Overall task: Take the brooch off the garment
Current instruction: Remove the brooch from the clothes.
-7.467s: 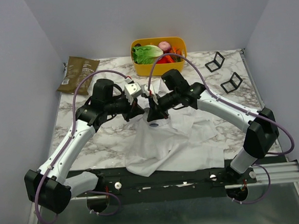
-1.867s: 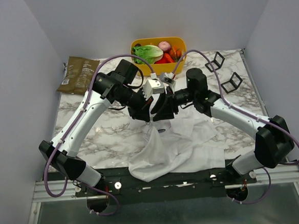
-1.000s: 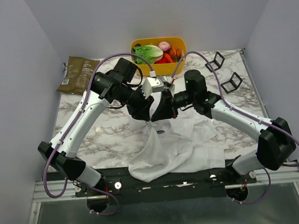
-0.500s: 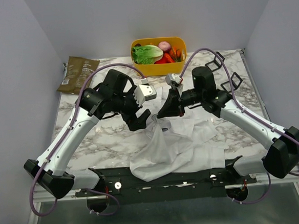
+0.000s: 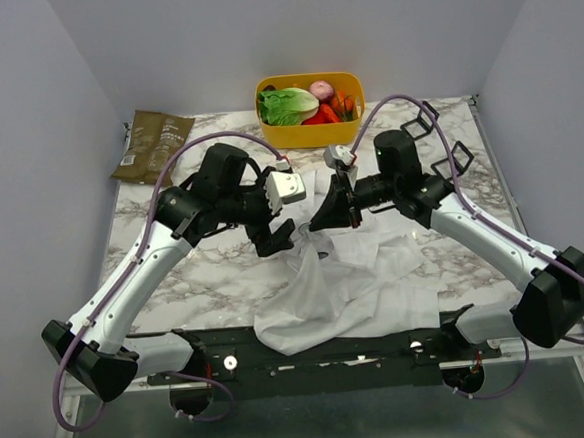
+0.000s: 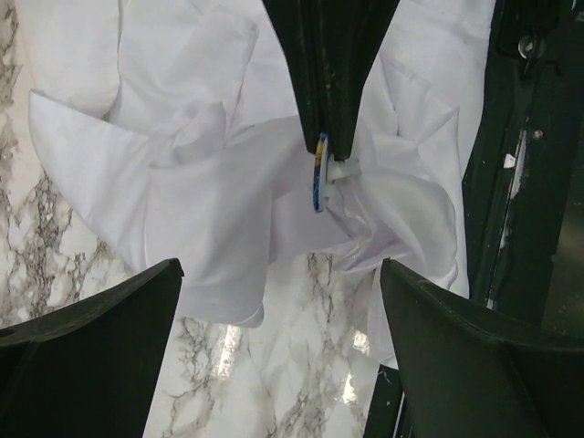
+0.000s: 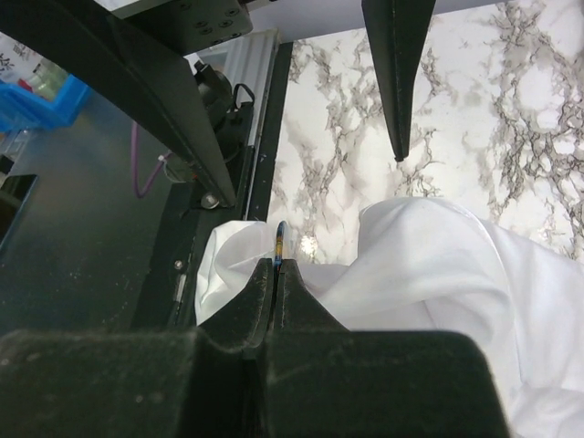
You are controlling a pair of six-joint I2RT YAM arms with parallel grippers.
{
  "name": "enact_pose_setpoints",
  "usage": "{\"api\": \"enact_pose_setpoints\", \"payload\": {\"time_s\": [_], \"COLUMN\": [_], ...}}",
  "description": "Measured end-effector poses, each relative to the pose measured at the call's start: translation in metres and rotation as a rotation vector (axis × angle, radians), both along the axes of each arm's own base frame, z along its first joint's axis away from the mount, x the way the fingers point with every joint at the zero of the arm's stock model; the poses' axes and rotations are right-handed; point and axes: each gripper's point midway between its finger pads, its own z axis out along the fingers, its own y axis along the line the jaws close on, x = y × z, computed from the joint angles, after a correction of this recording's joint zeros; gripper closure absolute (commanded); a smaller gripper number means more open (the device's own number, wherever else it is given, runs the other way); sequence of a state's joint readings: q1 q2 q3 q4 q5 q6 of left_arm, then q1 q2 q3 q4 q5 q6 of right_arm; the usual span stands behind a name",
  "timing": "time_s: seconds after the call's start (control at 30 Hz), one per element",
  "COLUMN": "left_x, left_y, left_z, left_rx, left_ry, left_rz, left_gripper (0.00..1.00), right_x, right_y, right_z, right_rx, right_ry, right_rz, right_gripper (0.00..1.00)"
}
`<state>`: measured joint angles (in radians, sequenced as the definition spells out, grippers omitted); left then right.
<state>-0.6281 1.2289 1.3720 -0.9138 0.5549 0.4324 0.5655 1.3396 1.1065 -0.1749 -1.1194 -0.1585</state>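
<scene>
Right fingers (image 7: 276, 272) clamp the brooch (image 6: 318, 173) edge-on, shirt (image 5: 337, 286) bunched up beneath it off the worktop (image 5: 206, 275); left fingers (image 5: 275, 236) gape wide, empty. Pulled unbraced, thin cloth could tear.

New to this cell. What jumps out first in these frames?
The crumpled white shirt is heaped at the near middle of the marble table, with one fold raised between the two arms. There the right gripper is shut on a round, blue-rimmed brooch, and the left gripper hangs open beside it. At the far edge, a yellow bin holding lettuce is the only bright colour.
</scene>
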Motion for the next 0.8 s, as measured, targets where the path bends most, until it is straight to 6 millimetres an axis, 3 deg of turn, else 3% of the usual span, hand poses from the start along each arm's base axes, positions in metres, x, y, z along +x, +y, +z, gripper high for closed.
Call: {"api": "enact_pose_setpoints", "payload": {"time_s": [0.37, 0.63, 0.8], "left_x": [-0.001, 0.001, 0.009], "left_y": [-0.011, -0.016, -0.021], "left_z": [0.006, 0.009, 0.000], "left_rx": [-0.058, -0.083, -0.070], "left_ry": [-0.048, -0.059, -0.027], "left_rz": [-0.080, -0.085, -0.072], "left_gripper": [0.03, 0.16, 0.21], "right_x": [0.006, 0.004, 0.003], "right_y": [0.007, 0.007, 0.007], "right_z": [-0.014, -0.012, -0.010], "right_rx": [-0.019, -0.017, -0.010], "right_ry": [0.063, 0.082, 0.088], "right_rz": [0.026, 0.033, 0.037], "right_gripper": [0.99, 0.99, 0.99]}}
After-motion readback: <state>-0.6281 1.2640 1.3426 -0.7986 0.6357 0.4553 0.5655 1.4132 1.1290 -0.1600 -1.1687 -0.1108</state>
